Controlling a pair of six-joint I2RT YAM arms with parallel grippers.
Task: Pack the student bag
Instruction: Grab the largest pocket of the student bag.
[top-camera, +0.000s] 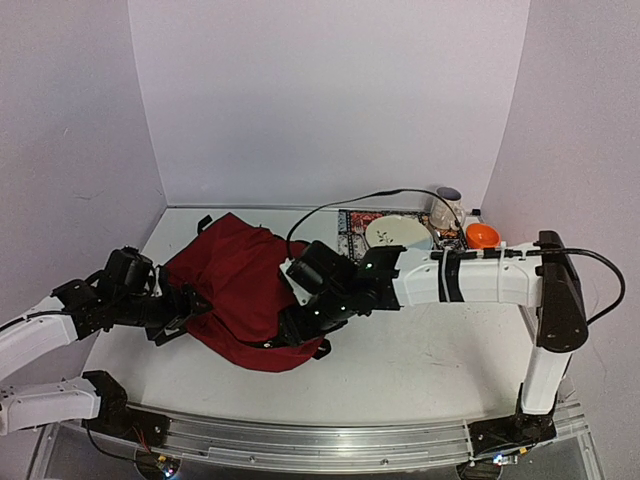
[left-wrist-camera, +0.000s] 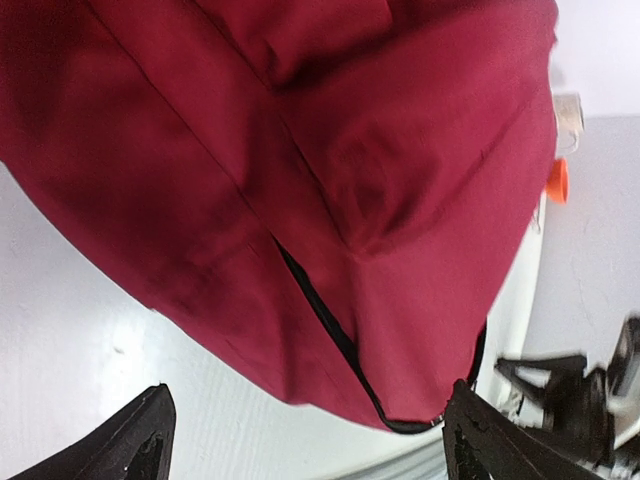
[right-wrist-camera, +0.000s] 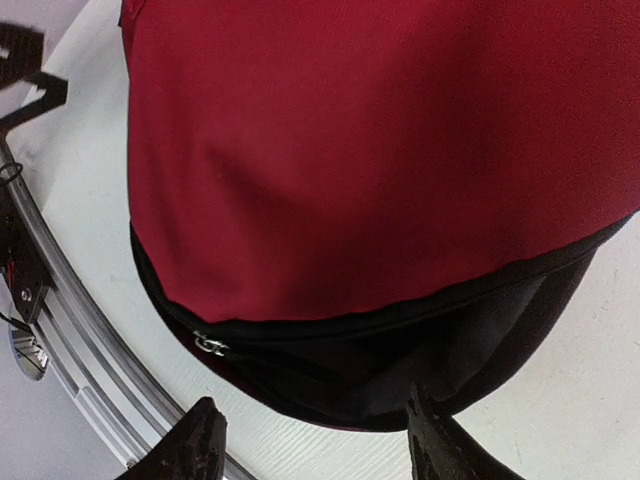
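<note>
While the dark red fabric student bag (top-camera: 240, 285) is lying on the white table (top-camera: 420, 350), its black-lined mouth (right-wrist-camera: 330, 335) is facing the right gripper (right-wrist-camera: 312, 408), fingers parted; the left gripper (left-wrist-camera: 307, 390), likewise spread, is hovering alongside.

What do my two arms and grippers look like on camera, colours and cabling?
Both have white links and black joint housings. The right arm carries black bands on its forearm and a thin black cable looping off its wrist. The left arm is white toward its base, black toward the wrist. The left gripper and right gripper have plain black fingers.
</note>
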